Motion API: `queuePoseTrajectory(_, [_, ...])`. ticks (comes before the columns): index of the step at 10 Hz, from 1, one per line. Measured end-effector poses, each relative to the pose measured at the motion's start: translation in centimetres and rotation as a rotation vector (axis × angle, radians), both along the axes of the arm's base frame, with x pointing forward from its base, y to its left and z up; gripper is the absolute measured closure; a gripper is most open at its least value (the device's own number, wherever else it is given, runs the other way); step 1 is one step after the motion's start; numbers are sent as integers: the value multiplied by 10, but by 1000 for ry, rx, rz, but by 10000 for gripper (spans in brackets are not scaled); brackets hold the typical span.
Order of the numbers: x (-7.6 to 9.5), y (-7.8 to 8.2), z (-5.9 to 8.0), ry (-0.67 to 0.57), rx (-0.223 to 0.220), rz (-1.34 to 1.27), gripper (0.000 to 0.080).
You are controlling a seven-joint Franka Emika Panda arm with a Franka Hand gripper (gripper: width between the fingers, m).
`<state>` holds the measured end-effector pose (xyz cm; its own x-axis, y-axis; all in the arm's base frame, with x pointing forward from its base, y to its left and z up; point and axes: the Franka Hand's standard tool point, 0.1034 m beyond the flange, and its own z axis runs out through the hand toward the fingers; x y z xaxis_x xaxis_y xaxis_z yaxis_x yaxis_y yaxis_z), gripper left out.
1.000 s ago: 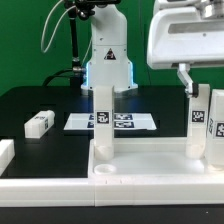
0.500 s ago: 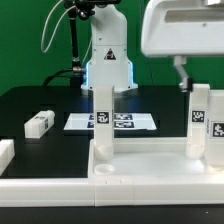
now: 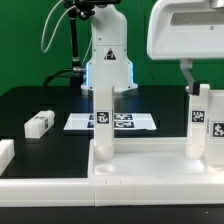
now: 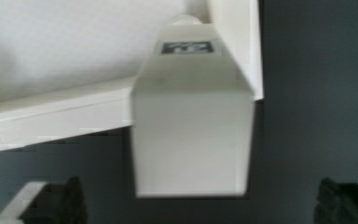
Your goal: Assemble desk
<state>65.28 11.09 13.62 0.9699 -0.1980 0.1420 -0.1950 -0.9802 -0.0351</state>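
– So, what does the far camera see that the wrist camera can't?
– The whole worktop (image 3: 60,150). The white tabletop (image 3: 150,172) lies at the front. Its long side runs across from the exterior view's left to its right.
– How many legs?
– Three stand in the tabletop, long side straight up: the left leg (image 3: 103,125), the right leg (image 3: 201,125) and one beside it, cut off by the right edge. Each has a tag on its face. One more, the loose leg (image 3: 38,123), lies flat on the dark worktop, well off toward the exterior view's left and a bit slanted. That makes four.
– Anything else white?
– A white block at the left edge is cut off, so I can't tell what it is. One marker board (image 3: 112,122) lies flat farther back, with the robot's base (image 3: 108,55) behind it.
– And the wrist camera?
– It looks down along the cut-off leg and shows a tag (image 4: 188,46) on its side.
– What about the hand (image 4: 197,204)?
– Its two dark fingers (image 4: 51,203) are wide apart, one on each side of that leg. There is a gap on both sides, so they don't touch it and hold nothing. The far camera shows only one finger, just above the right leg.
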Motion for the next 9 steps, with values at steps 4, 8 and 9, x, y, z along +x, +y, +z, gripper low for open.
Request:
queuePoseTrajectory(4, [-10,16,-18,-10,7,-21,151])
queuePoseTrajectory(8, [-10,14,-18,-6,29,-177,372])
queuePoseTrajectory(9, [-10,11,-18,-5,35,-231,491])
